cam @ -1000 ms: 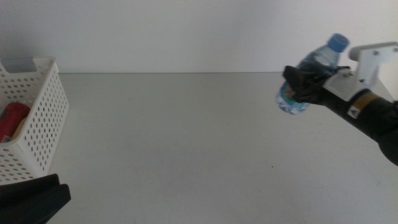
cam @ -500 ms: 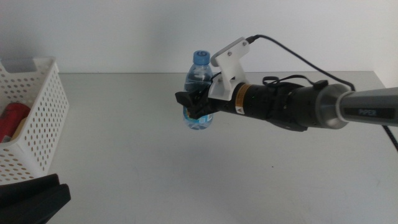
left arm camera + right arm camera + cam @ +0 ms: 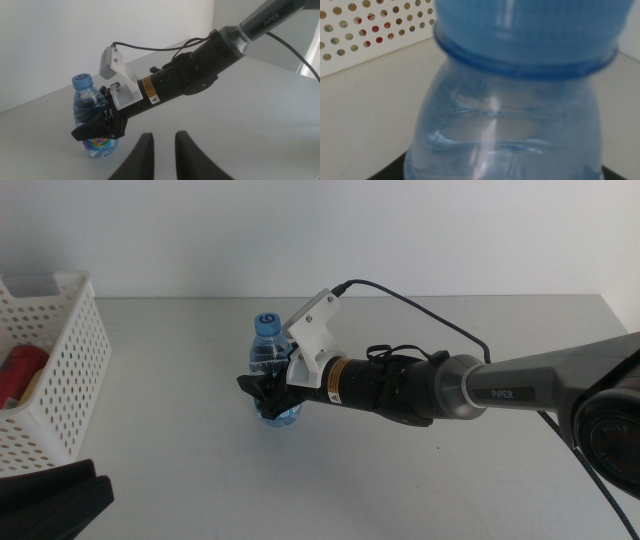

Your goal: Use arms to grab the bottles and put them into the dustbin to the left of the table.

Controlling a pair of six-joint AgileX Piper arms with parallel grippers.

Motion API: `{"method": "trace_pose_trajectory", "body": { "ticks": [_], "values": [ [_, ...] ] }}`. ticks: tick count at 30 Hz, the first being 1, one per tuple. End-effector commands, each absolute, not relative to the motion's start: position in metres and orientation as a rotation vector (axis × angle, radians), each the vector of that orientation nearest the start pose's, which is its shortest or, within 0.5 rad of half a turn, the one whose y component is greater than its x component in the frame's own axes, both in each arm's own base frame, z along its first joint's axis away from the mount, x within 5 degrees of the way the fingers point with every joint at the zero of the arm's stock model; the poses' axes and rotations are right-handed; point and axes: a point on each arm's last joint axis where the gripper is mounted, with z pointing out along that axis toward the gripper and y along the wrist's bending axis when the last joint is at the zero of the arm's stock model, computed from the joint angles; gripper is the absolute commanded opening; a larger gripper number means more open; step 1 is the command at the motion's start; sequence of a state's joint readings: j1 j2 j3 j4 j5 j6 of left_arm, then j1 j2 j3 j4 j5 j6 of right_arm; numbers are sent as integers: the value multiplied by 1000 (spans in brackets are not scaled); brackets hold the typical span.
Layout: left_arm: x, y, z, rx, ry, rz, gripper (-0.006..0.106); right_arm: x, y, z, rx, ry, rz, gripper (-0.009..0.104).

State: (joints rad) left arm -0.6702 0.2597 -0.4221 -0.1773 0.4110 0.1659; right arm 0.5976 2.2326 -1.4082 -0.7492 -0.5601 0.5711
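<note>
Table: right end effector apparently clamps water bottle.

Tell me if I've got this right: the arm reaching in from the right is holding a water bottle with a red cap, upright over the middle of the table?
Not quite: the cap is blue, not red, as the middle view shows. The right gripper does hold the water bottle upright over the middle of the table.
</note>
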Motion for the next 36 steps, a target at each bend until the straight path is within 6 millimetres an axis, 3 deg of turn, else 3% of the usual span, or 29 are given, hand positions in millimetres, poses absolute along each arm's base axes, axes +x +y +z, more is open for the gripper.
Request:
{"method": "trace_pose_trajectory", "body": {
  "ticks": [1, 6, 7, 11, 13, 16, 22, 30, 36],
  "values": [
    [47, -45, 318, 582, 1552, -579, 18, 381, 307, 185, -872, 1549, 723, 3],
    [47, -45, 318, 581, 1552, -579, 18, 378, 311, 185, -882, 1547, 731, 24],
    [47, -45, 318, 581, 1552, -579, 18, 377, 312, 185, -887, 1546, 731, 49],
    [47, -45, 318, 581, 1552, -579, 18, 376, 312, 186, -886, 1550, 731, 77],
    [47, -45, 318, 581, 1552, -579, 18, 374, 309, 189, -889, 1563, 721, 84],
    [47, -45, 318, 581, 1552, -579, 18, 363, 300, 195, -890, 1589, 709, 86],
    [47, -45, 318, 581, 1552, -579, 18, 324, 265, 199, -900, 1676, 691, 82],
    [47, -45, 318, 581, 1552, -579, 18, 270, 197, 234, -744, 1736, 710, 79],
    [47, -45, 318, 581, 1552, -579, 18, 228, 171, 267, -763, 1680, 686, 79]
  ]
}}
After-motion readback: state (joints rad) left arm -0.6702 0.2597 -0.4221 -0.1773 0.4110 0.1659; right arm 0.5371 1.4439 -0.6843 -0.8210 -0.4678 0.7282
